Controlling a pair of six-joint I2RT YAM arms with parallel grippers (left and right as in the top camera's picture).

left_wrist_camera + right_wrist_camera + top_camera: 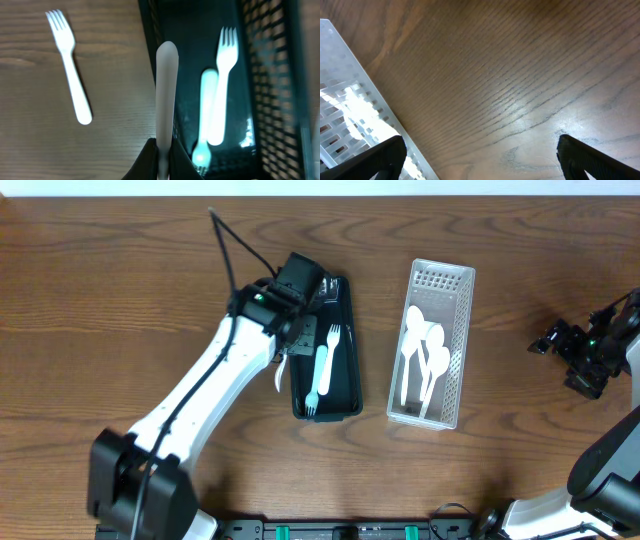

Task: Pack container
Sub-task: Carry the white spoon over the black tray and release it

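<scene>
The tabletop (120, 300) is brown wood grain with a soft sheen, the black tray (352, 350) glossy mesh-walled plastic, the clear bin (462, 350) translucent perforated plastic, and the forks (322, 370), spoons (436, 360) and held utensil (166, 90) smooth white plastic, except one pale teal fork in the black tray.

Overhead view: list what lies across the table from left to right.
Black rectangular plastic tray → clear perforated plastic bin → bare brown wooden tabletop → black fingers of the right arm.

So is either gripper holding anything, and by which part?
Left gripper pinches a white utensil at one end, rounded end free. Right gripper open, empty.
</scene>
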